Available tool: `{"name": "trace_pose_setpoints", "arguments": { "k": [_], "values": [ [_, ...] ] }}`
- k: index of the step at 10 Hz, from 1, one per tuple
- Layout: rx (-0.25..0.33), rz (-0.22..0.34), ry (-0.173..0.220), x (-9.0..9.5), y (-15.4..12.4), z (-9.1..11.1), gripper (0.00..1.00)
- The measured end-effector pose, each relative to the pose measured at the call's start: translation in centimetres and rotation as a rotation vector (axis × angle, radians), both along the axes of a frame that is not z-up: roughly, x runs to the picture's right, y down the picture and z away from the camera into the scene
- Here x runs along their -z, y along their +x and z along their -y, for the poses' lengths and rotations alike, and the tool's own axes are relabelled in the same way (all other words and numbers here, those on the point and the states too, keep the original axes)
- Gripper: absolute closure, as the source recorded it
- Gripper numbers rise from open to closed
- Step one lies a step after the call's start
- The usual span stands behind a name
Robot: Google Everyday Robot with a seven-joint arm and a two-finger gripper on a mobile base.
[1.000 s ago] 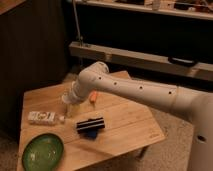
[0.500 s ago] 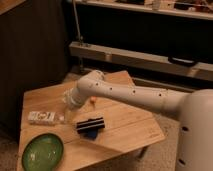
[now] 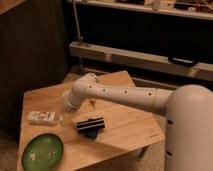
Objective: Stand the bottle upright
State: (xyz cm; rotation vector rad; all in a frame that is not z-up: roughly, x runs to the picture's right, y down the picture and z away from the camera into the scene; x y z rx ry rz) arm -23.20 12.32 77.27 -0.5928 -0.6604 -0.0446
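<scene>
The arm (image 3: 120, 95) has dropped and folded in over the last second. Its forearm stood well above the bench (image 3: 127, 129) a second ago and now lies lower across it. The pincer (image 3: 66, 107) has come down but is still well above the wood, at about nine o'clock from the bench's middle.

The bottle (image 3: 42, 117) has not stirred. It lies flat on its side near the bench's nine-o'clock edge, its length running three-to-nine. It is at roughly eight o'clock from the pincer and below it, with its nearer end towards the wrist.

Whether the pincer is spread or pressed together I cannot tell, since the wrist covers it. It probably holds nothing yet, judging by the bottle's unmoved place.

The black bar (image 3: 90, 124) sits at five o'clock from the pincer. The green plate (image 3: 44, 150) sits at six o'clock from the bottle. Both are apart from the bottle.

So the approach looks still under way and the grasp not yet made. The bottle remains to be gripped, tipped up and set on its base.
</scene>
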Motion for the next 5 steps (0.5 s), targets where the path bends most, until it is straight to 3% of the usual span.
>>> {"name": "trace_pose_setpoints", "arguments": {
  "k": [3,5],
  "values": [
    [0.044,-0.010,-0.010,-1.30,-0.56,-1.35,0.20],
    [0.048,0.013,0.010,-1.45,-0.98,-1.27,0.20]
  ]
}}
